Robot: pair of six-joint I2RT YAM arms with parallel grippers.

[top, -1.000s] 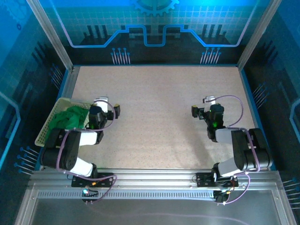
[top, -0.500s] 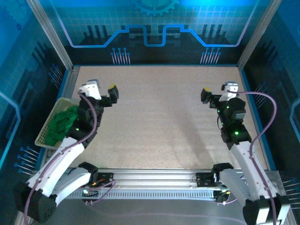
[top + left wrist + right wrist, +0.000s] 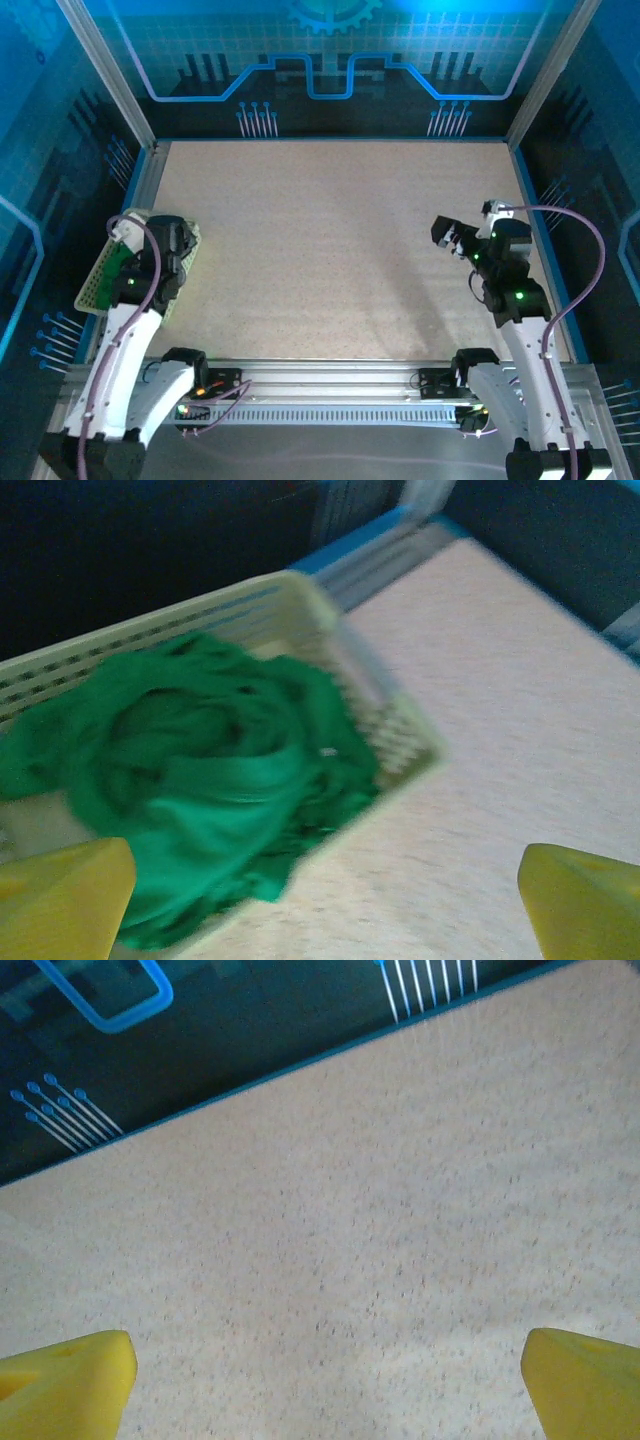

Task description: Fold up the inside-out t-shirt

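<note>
My left hand [image 3: 320, 910] is spread wide and holds nothing. Its wrist camera gives me the shirt [image 3: 200, 780] crumpled in the basket [image 3: 250, 595], just ahead of the hand and towards its left fingertip. The picture is blurred. From above, my left arm covers most of that basket, leaving a sliver of green. My right hand [image 3: 325, 1385] is wide open too, with speckled counter [image 3: 350, 1230] ahead of it.
</note>
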